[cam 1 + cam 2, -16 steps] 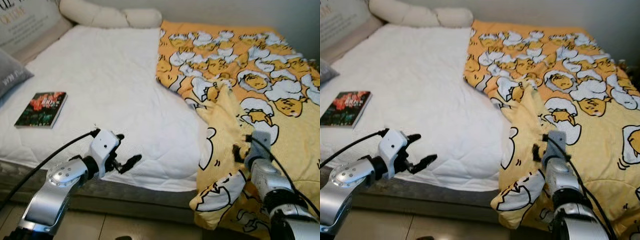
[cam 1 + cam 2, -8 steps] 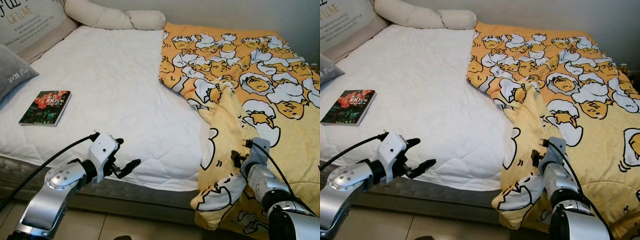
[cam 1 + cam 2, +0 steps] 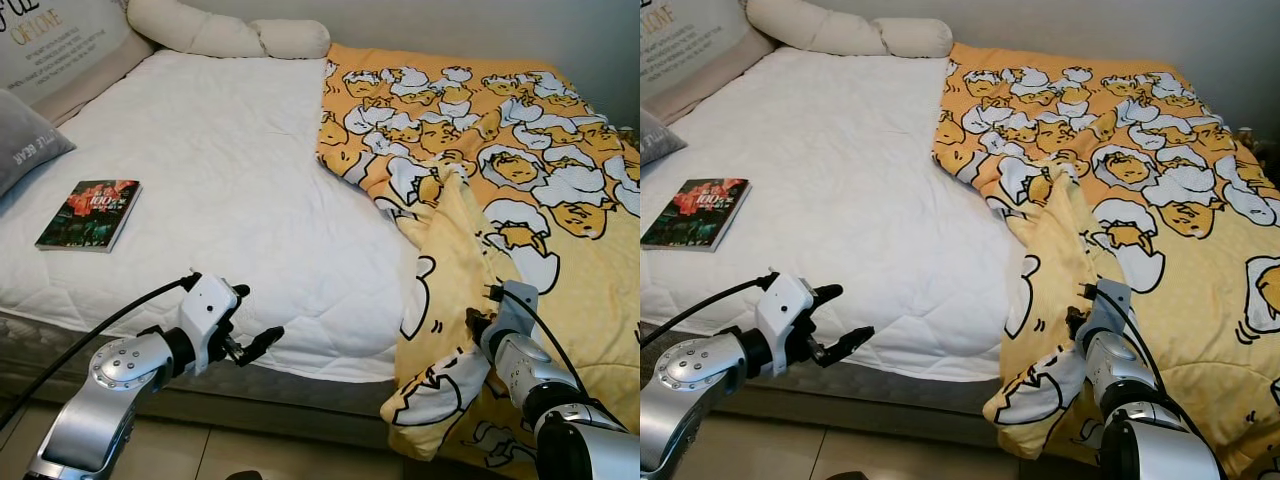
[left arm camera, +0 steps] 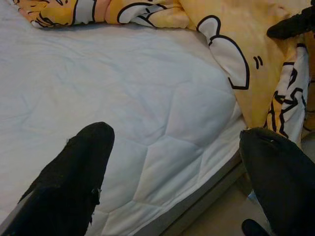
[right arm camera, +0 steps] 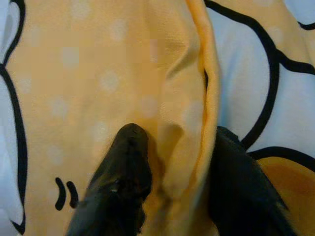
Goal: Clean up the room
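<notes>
Fingers of the right gripper (image 5: 170, 196) remain pinched on a raised fold of the yellow blanket (image 3: 520, 200), which covers the bed's right half and hangs over its front edge; the fold has not shifted in the last second, so spreading has yet to begin. Left gripper (image 3: 245, 330) has sunk slightly, fingers spread and empty, at the mattress (image 3: 220, 170) front edge. Bare white surface leftward offers room, the book (image 3: 88, 214) lying well apart.

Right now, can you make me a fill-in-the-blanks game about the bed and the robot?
1. The book lies on the ____ mattress.
2. The right gripper pinches a fold of the ____ with its jaws.
3. The left gripper hovers at the bed's edge with jaws ____.
4. The blanket is yellow with a pattern of cartoon ____.

Missing words: white; blanket; open; eggs
</notes>
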Tool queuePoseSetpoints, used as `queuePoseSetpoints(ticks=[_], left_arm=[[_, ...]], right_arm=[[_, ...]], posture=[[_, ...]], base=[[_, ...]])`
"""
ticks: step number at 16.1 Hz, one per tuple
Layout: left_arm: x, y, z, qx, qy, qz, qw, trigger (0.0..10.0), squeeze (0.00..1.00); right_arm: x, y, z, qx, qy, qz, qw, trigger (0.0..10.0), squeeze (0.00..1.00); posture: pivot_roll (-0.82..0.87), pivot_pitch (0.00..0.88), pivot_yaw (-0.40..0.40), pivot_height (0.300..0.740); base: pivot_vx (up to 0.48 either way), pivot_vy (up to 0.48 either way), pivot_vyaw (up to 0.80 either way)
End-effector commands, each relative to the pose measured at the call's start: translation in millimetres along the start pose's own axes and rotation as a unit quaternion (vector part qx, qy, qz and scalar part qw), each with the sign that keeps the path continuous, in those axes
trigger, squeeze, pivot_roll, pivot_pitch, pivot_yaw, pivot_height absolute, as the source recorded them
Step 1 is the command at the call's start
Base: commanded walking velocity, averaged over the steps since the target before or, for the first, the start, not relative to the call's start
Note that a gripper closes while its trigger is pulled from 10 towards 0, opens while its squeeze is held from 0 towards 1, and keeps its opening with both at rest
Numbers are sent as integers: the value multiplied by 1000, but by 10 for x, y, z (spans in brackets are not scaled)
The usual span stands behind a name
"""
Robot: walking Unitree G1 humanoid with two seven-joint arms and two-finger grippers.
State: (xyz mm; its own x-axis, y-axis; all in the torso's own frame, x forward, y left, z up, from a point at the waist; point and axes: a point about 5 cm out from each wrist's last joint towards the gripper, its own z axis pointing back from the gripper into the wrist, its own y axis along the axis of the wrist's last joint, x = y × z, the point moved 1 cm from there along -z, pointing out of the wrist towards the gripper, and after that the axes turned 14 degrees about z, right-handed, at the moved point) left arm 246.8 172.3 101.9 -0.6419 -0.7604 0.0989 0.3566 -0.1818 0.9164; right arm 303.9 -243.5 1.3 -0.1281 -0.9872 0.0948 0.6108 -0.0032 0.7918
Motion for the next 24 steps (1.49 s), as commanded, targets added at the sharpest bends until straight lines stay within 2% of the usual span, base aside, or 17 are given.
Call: queuePoseSetpoints(ticks=[1,5,8,9,10,13,14,15,16,17,18,19,20,21,22,24], left_arm=[[15,47,-3,4,-7,-3,1000,10000,78],[33,42,-18,-4,-20,-7,1000,10000,78],[48,25,-21,-7,-25,-6,1000,10000,82],[45,21,-21,-7,-25,-5,1000,10000,78],[43,18,-23,-7,-25,-4,1000,10000,82],[46,2,-22,-7,-23,-1,1000,10000,82],[50,-3,-18,-7,-22,0,1000,10000,78],[51,-15,3,-7,-17,3,1000,10000,82],[45,-30,31,-10,-12,4,1000,10000,75],[27,-62,98,-16,0,6,1000,10000,78],[11,-90,163,-22,8,9,1000,10000,82],[11,-90,163,-22,8,9,1000,10000,82],[-6,-140,241,-32,15,13,999,10000,78],[-10,-166,270,-38,17,15,999,10000,82],[-12,-202,295,-46,16,17,999,10000,82],[-11,-205,295,-49,15,18,999,10000,78]], right_arm=[[2,91,-9,14,3,2,1000,0,0],[18,110,-8,20,4,-2,1000,0,0],[-48,200,-13,43,26,-1,999,0,0],[-135,292,-14,64,55,10,996,0,0],[-300,414,-4,93,110,43,989,0,0],[-732,596,71,136,242,115,954,0,0],[-953,667,139,155,304,143,929,0,0],[-1382,799,323,189,413,189,871,0,0],[-1634,862,472,207,477,213,827,0,0],[-1984,923,746,228,572,249,748,0,0],[-2140,928,924,235,625,274,692,0,0],[-2140,928,924,235,625,274,692,0,0],[-2197,908,1072,238,668,297,639,0,0],[-2188,893,1134,236,686,305,617,0,0],[-2105,871,1212,229,706,313,592,0,0],[-1989,849,1271,220,717,320,578,0,0]], posture=[[142,0,-24,740],[127,0,6,740],[116,0,8,740],[116,0,8,740],[114,0,4,740],[117,0,-8,740],[127,0,-18,740],[153,0,-36,740],[165,0,-42,740],[192,0,-54,740],[209,0,-61,740],[209,0,-61,740],[210,0,-58,740],[207,0,-55,740],[196,0,-50,740],[192,0,-50,740]], base=[[0,0,0],[0,0,0],[0,0,0],[0,0,0],[0,0,0],[0,0,0],[0,0,0],[0,0,0],[0,0,0],[0,0,0],[0,0,0],[0,0,0],[0,0,0],[0,0,0],[0,0,0],[0,0,0]])
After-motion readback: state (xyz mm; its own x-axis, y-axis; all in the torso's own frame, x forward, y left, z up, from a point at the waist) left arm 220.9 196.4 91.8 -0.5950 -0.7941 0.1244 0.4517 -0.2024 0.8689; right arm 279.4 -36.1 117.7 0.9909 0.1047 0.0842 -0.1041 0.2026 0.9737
